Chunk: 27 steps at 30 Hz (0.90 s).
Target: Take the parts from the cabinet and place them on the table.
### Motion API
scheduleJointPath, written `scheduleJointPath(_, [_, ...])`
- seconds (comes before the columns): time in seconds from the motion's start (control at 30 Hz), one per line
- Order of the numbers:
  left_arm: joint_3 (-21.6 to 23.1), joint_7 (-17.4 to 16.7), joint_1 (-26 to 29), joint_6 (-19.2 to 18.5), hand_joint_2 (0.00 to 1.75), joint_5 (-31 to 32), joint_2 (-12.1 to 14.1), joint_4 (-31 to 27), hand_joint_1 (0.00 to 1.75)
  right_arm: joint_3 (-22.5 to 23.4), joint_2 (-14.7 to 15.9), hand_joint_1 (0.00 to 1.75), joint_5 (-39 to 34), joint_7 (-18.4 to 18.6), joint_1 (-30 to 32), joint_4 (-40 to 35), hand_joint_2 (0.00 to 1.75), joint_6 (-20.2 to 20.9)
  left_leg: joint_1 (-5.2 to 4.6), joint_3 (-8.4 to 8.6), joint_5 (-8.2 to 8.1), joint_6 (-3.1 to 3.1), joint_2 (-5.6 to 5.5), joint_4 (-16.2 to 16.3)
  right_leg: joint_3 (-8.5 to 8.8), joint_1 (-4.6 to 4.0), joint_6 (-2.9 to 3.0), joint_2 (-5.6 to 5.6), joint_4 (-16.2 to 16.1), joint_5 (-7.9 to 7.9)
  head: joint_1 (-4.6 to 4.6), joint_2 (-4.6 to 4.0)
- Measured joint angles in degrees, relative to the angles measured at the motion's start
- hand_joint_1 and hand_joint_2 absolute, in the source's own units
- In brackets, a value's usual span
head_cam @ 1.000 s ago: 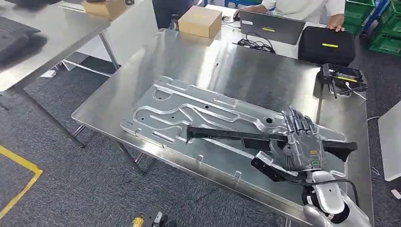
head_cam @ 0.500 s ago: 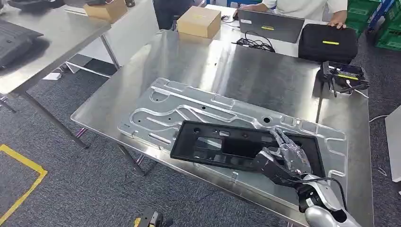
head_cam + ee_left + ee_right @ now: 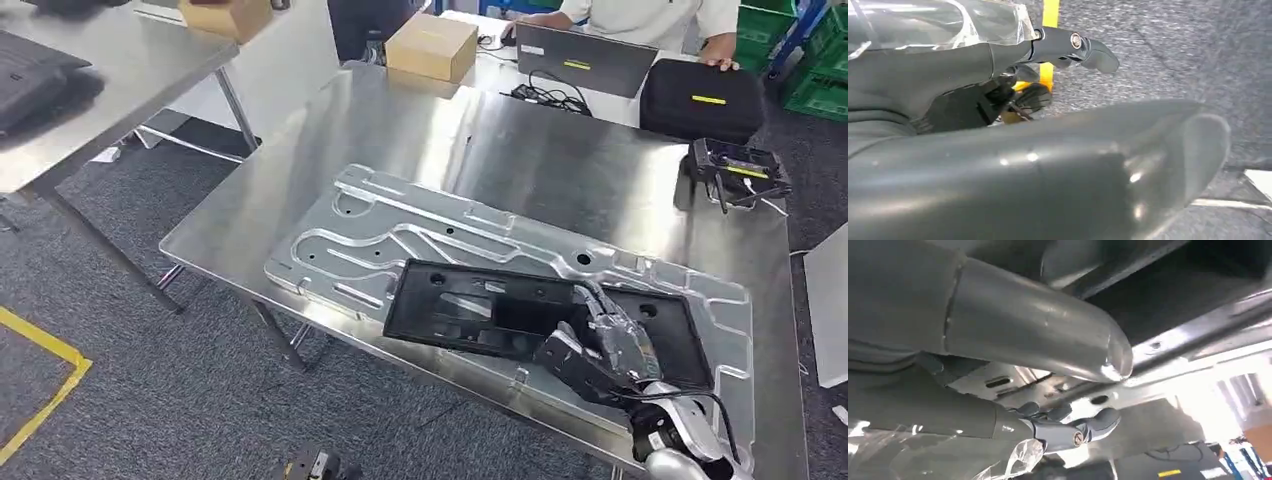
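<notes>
A black plastic frame [image 3: 480, 305] is tilted over a large stamped silver panel [image 3: 400, 225] on the steel table [image 3: 540, 150]. My right hand [image 3: 605, 345] is at the frame's near right edge, with its fingers stretched over the frame. In the right wrist view the right hand [image 3: 1013, 325] has its thumb low beside the black frame [image 3: 1173, 295], its fingers raised apart from the thumb, and nothing between them. My left hand [image 3: 1013, 150] hangs over grey floor with its fingers apart and nothing in it.
At the table's far end are a cardboard box [image 3: 432, 45], a laptop [image 3: 585, 58], a black case [image 3: 712, 98] and a black device with cables [image 3: 738, 168]. A person [image 3: 650, 15] stands behind them. Another steel table [image 3: 110, 70] is at left.
One second ago my right hand held the black frame up on its edge above the panel. The frame is now face up but still tilted. The camera has shifted slightly.
</notes>
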<state>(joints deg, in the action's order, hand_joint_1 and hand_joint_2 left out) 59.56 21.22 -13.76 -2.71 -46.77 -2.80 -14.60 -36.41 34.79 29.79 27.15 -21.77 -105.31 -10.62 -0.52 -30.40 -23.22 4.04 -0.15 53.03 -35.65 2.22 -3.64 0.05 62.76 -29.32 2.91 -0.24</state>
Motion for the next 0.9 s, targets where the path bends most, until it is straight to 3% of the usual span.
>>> scheduleJointPath(0.07, [-0.1,0.0,0.1,-1.3,0.00,0.2,0.0,0.0,0.00,0.2,0.2,0.00,1.9,-0.2,1.0,0.1,0.00,-0.4,-0.28,-0.01,-0.06,0.11,-0.03,0.0,-4.76,-0.39,0.03,0.03,10.0,-4.09,0.02,0.00])
scheduleJointPath(0.1, [-0.1,-0.2,0.2,-1.9,0.00,0.4,0.0,0.0,0.00,0.2,0.3,0.00,3.6,-0.2,1.5,0.2,0.00,-0.6,-0.39,0.01,-0.09,0.15,-0.11,0.1,-6.32,-0.50,0.03,0.03,12.9,-4.57,0.00,0.00])
scheduleJointPath(0.13, [-0.1,-0.5,0.2,-2.3,0.00,0.5,0.0,0.0,0.00,0.3,0.3,0.00,6.2,-0.2,2.0,0.3,0.00,-0.9,-0.43,0.08,-0.14,0.20,-0.16,0.1,-6.38,-0.49,0.06,0.02,12.5,-3.57,0.02,0.00])
scheduleJointPath(0.17, [-0.2,-0.7,0.3,-2.6,0.00,0.5,0.0,0.0,0.00,0.4,0.3,0.00,8.8,-0.1,2.2,0.3,0.00,-1.2,-0.42,0.17,-0.23,0.22,-0.20,0.1,-5.13,-0.47,0.03,0.01,9.5,-1.56,0.00,0.00])
scheduleJointPath(0.23, [-0.3,-1.1,0.4,-2.9,0.00,0.6,0.0,0.0,0.00,0.9,0.7,0.00,14.3,1.0,2.1,0.3,0.00,-2.1,-0.16,0.33,-0.81,-0.19,-0.25,0.8,0.18,-0.16,-0.38,-0.08,-1.6,3.93,-0.02,0.00])
scheduleJointPath(0.27, [-0.4,-1.1,0.4,-3.0,0.00,0.5,0.1,0.0,0.00,1.4,0.9,0.00,16.4,1.9,2.1,0.2,0.00,-2.4,-0.34,0.02,-1.42,-0.75,-0.24,1.7,1.84,0.03,-0.85,-0.05,-5.2,4.08,-0.02,0.00])
scheduleJointPath(0.3, [-0.6,-1.2,0.3,-3.1,0.00,0.4,0.2,0.0,0.00,1.8,1.3,0.00,17.8,2.7,1.6,-0.2,0.00,-2.5,-0.65,-0.54,-2.06,-0.95,-0.26,2.7,1.79,-0.07,-0.04,0.46,-5.3,4.14,0.02,0.00])
scheduleJointPath(0.33, [-0.7,-1.3,0.3,-3.3,0.00,0.1,0.2,0.0,0.00,2.6,1.6,0.00,18.9,3.5,1.6,-1.1,0.00,-2.3,-0.67,-0.58,-2.09,-0.78,-0.27,2.6,1.59,-0.11,0.33,0.45,-4.9,4.06,0.00,0.00])
scheduleJointPath(0.4, [-0.8,-1.4,0.5,-3.6,0.00,-0.2,0.2,0.0,0.00,3.7,2.0,0.00,20.2,4.3,0.9,-2.3,0.00,-1.0,-0.67,-0.61,-2.16,-0.76,-0.29,2.7,1.51,-0.15,0.58,0.44,-4.9,3.98,0.02,0.00])
scheduleJointPath(0.47, [-1.0,-1.6,0.6,-3.8,0.00,-0.5,0.3,0.0,0.00,4.6,2.4,0.00,20.9,4.9,-0.2,-3.4,0.00,0.3,-0.43,-1.09,-3.52,-1.58,-0.20,4.5,1.55,0.12,1.07,0.46,-5.0,4.11,0.04,0.00])
scheduleJointPath(0.53, [-1.0,-1.7,0.5,-4.2,0.00,-0.5,0.2,0.0,0.00,5.6,2.6,0.00,21.9,5.0,-0.9,-4.9,0.00,0.7,0.15,-5.00,-8.03,-2.63,-0.12,13.0,1.47,0.15,1.16,0.38,-5.0,4.13,0.07,0.00])
scheduleJointPath(0.57, [-1.0,-1.8,0.6,-4.3,0.00,-0.5,0.2,0.0,0.00,5.9,2.6,0.00,22.4,5.0,-1.3,-5.4,0.00,0.7,0.42,-7.41,-10.05,-2.83,-0.11,18.1,1.45,0.13,1.16,0.36,-5.0,4.12,0.02,0.00])
scheduleJointPath(0.6, [-1.0,-1.8,0.7,-4.4,0.00,-0.5,0.2,0.0,0.00,6.1,2.7,0.00,23.0,5.0,-1.5,-5.7,0.00,0.6,0.49,-9.22,-11.07,-2.87,-0.10,21.6,1.45,0.09,1.16,0.36,-5.0,4.11,0.07,0.00])
scheduleJointPath(0.63, [-1.0,-1.8,0.7,-4.5,0.00,-0.5,0.0,0.0,0.00,6.3,2.7,0.00,23.3,5.0,-1.6,-6.0,0.00,0.5,0.48,-9.87,-10.74,-2.80,-0.11,22.6,1.47,0.06,1.16,0.35,-5.0,4.10,0.04,0.00])
scheduleJointPath(0.67, [-1.0,-1.8,0.8,-4.5,0.00,-0.5,-0.1,0.0,0.00,6.4,2.7,0.00,23.6,5.0,-1.7,-6.3,0.00,0.4,0.42,-9.17,-9.13,-2.51,-0.12,20.6,1.50,-0.01,1.17,0.36,-5.0,4.09,0.04,0.00])
scheduleJointPath(0.7, [-1.0,-1.8,0.7,-4.5,0.00,-0.5,-0.2,0.0,0.00,6.6,2.8,0.00,23.9,5.0,-1.9,-6.7,0.00,0.3,0.23,-7.32,-6.76,-2.00,-0.13,16.3,1.55,-0.21,1.17,0.38,-5.0,4.09,0.04,0.00])
scheduleJointPath(0.73, [-1.0,-1.8,0.7,-4.5,0.00,-0.5,-0.3,0.0,0.00,6.8,2.8,0.00,24.5,5.0,-2.1,-7.1,0.00,0.1,-0.04,-4.39,-3.76,-1.12,-0.13,9.9,1.65,-0.35,1.17,0.38,-5.0,4.10,0.04,0.00])
scheduleJointPath(0.77, [-1.1,-1.9,0.6,-4.5,0.00,-0.6,-0.3,0.0,0.00,7.1,2.8,0.00,25.7,5.0,-2.3,-7.5,0.00,-0.5,-0.63,-1.73,-1.57,0.26,-0.12,4.4,1.74,-0.31,1.19,0.37,-5.1,4.13,0.04,0.00])
scheduleJointPath(0.8, [-1.1,-2.0,0.5,-4.5,0.00,-0.7,-0.2,0.0,0.00,7.3,2.8,0.00,26.9,5.0,-2.5,-7.6,0.00,-1.1,-1.00,-1.09,-1.80,1.01,0.04,2.6,1.77,-0.41,1.05,0.29,-5.2,4.15,0.02,0.00])
scheduleJointPath(0.9, [-1.2,-2.4,0.5,-4.4,0.00,-1.1,-0.3,0.0,0.00,7.4,2.9,0.00,29.6,5.2,-2.8,-8.2,0.00,-1.6,-1.59,-1.18,-1.50,1.12,0.18,2.2,1.85,0.29,0.27,0.21,-5.8,4.52,0.02,0.00])
